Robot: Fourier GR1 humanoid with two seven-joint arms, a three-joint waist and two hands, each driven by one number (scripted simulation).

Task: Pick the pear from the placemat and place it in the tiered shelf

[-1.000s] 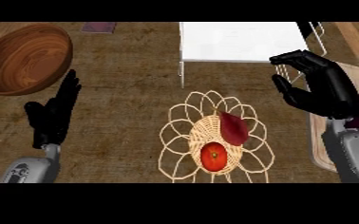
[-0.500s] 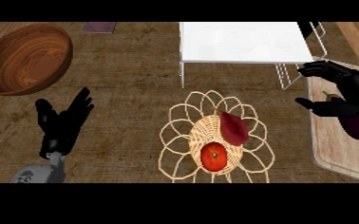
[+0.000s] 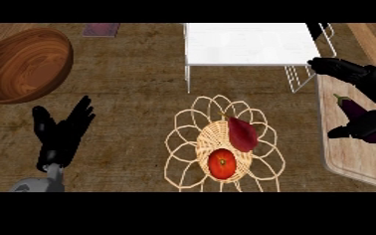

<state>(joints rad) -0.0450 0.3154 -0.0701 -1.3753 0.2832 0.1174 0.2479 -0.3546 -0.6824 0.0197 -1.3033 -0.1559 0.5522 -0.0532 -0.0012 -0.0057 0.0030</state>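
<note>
Looked like the reach step to me: the pear sat untouched on the placemat, lower centre. The right hand hung spread open at the right edge, the left hand rested open lower left. Next move: right hand swings left over the pear.

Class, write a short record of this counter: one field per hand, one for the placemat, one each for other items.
left hand: open, lower left, holding nothing
right hand: open, over the board by the eggplant
placemat: holds pear and tomato
shelf: white, behind the placemat
bowl: wooden, upper left
</note>
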